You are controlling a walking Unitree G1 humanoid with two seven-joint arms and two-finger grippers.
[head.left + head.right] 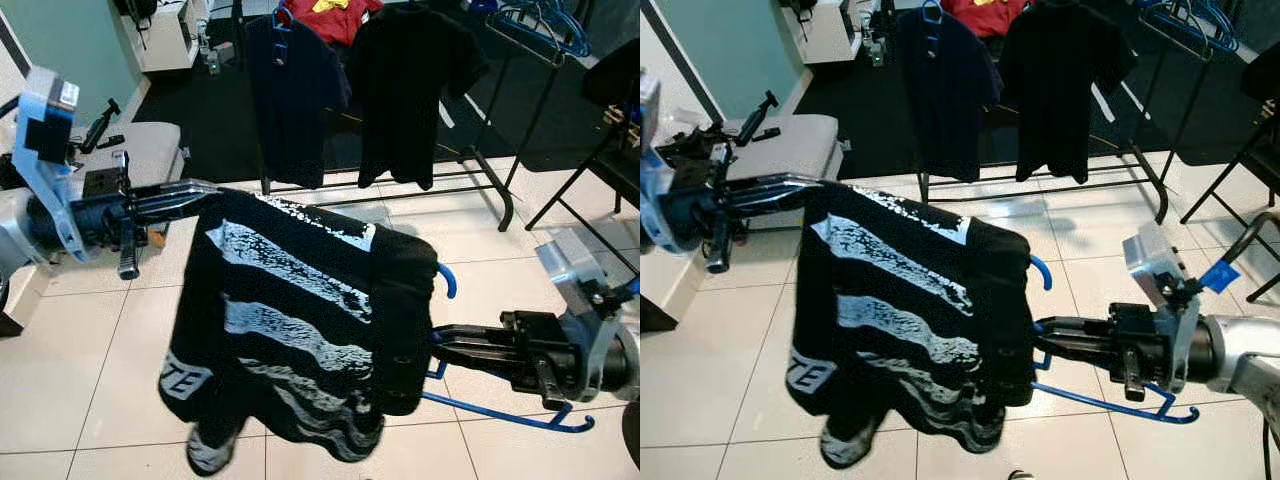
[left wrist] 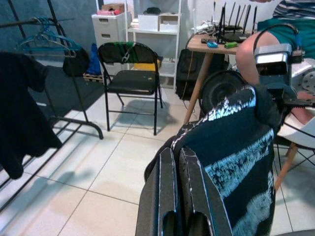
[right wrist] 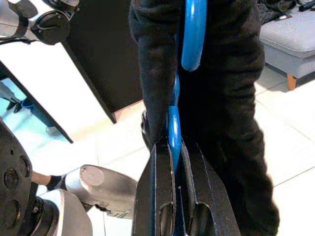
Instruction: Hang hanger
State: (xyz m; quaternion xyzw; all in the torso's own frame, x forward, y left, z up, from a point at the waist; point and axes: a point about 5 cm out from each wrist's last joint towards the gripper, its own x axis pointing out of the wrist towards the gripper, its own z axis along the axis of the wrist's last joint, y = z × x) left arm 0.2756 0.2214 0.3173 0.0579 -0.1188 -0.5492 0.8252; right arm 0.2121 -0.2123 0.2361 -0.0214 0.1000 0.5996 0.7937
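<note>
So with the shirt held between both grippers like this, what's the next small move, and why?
Probably stay in place and settle the shirt onto the blue hanger. The right gripper is shut on the hanger, the left gripper pinches the black T-shirt, which drapes low between them, and the rack stands further off across the tile.

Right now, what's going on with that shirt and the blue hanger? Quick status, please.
Right gripper shut on blue hanger. Left gripper shut on black shirt, shirt draped between both. Clothes rack ahead, two shirts already hanging.
</note>
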